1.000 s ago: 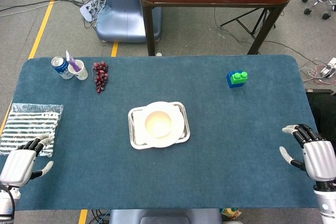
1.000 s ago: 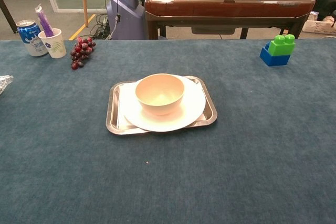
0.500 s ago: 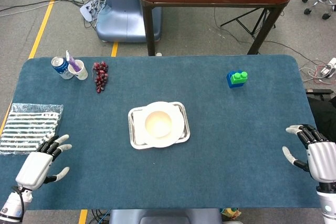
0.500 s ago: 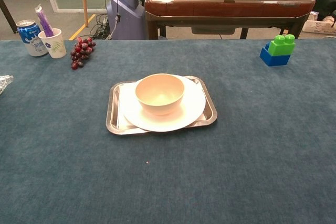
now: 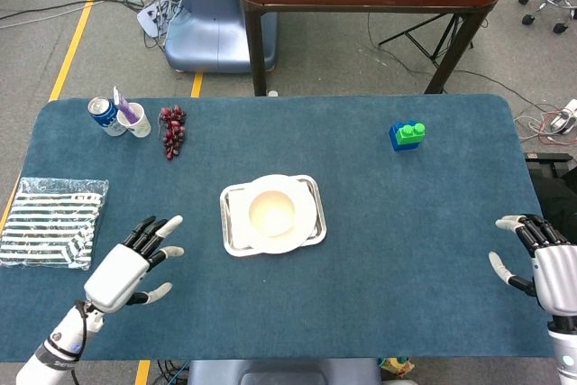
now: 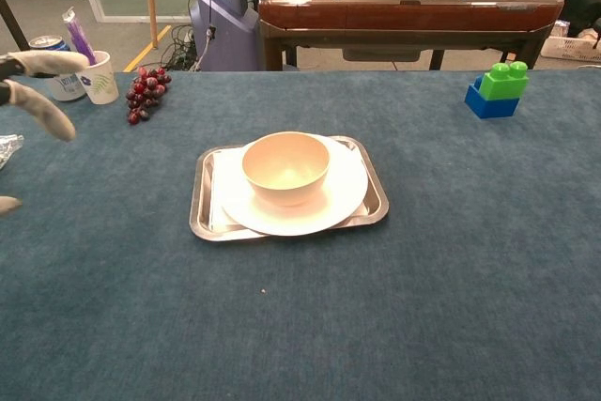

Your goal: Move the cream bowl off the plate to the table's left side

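Note:
The cream bowl (image 5: 271, 212) (image 6: 285, 167) sits upright on a white plate (image 5: 306, 223) (image 6: 343, 196), which lies in a metal tray (image 5: 229, 228) (image 6: 200, 208) at the table's middle. My left hand (image 5: 126, 269) hovers open over the near left of the table, fingers spread toward the tray, well short of it. Only its fingertips (image 6: 38, 108) show at the chest view's left edge. My right hand (image 5: 546, 262) stays open at the table's near right edge, holding nothing.
A striped bag (image 5: 50, 219) lies at the left edge. A soda can (image 5: 102, 113), a paper cup (image 5: 135, 120) and red grapes (image 5: 172, 129) stand at the far left. A blue and green block (image 5: 407, 135) sits far right. Blue cloth covers the table (image 5: 406, 250).
My left hand has travelled from the near left corner rightward and forward toward the tray, fingers opening wider. The right hand has drifted slightly toward the table's edge. The bowl has not moved.

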Tool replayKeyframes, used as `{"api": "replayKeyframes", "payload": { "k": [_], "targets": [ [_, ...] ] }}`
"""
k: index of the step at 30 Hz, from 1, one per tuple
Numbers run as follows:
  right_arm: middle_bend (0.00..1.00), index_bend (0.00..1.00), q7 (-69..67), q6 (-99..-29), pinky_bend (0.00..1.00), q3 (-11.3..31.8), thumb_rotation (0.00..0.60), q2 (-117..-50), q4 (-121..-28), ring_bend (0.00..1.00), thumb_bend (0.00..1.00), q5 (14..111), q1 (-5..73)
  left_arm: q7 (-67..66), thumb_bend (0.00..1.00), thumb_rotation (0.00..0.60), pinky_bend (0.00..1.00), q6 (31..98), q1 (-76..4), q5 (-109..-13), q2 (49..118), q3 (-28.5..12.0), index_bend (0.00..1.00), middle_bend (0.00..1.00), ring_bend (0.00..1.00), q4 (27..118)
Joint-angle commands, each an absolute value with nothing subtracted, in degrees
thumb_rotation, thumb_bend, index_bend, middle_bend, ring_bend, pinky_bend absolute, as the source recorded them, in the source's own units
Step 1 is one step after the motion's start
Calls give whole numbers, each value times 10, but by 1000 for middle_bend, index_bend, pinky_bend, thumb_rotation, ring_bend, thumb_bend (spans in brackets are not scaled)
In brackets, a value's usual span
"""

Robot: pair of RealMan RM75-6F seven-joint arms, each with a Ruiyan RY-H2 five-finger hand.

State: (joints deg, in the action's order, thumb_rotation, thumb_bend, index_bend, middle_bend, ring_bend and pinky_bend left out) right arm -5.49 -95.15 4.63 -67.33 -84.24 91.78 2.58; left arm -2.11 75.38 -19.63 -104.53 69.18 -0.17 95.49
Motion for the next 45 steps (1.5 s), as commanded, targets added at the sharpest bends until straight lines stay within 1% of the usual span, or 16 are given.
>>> {"api": "replayKeyframes", "payload": {
  "k": [1,5,11,14,23,36,45],
  "targets": [
    [352,355,-58,-954,485,48,600,-672,-842,253,354,917,24,-69,220,600,0,702,-228,-1027,709,-12,294,0,0,985],
    [352,355,-49,-954,485,52,600,-670,-845,253,354,906,21,-90,220,600,0,664,-259,-1014,734,-26,295,0,0,991],
    [352,355,-50,-948,485,53,600,-657,-858,253,353,893,16,-105,219,600,0,616,-304,-991,774,-47,302,0,0,966],
    [352,355,-55,-948,485,54,600,-653,-861,253,352,889,13,-105,220,600,0,605,-322,-981,791,-56,310,0,0,953],
    [352,355,-68,-948,485,54,600,-647,-862,253,352,889,10,-114,220,600,0,604,-359,-973,842,-72,361,0,0,904],
    [352,355,-78,-948,485,56,600,-643,-861,253,353,889,8,-167,220,600,0,578,-394,-911,897,-88,368,0,0,841],
    [352,355,-81,-947,485,56,600,-643,-860,253,352,890,8,-197,219,600,0,565,-410,-875,925,-89,371,0,0,802]
  ]
}}
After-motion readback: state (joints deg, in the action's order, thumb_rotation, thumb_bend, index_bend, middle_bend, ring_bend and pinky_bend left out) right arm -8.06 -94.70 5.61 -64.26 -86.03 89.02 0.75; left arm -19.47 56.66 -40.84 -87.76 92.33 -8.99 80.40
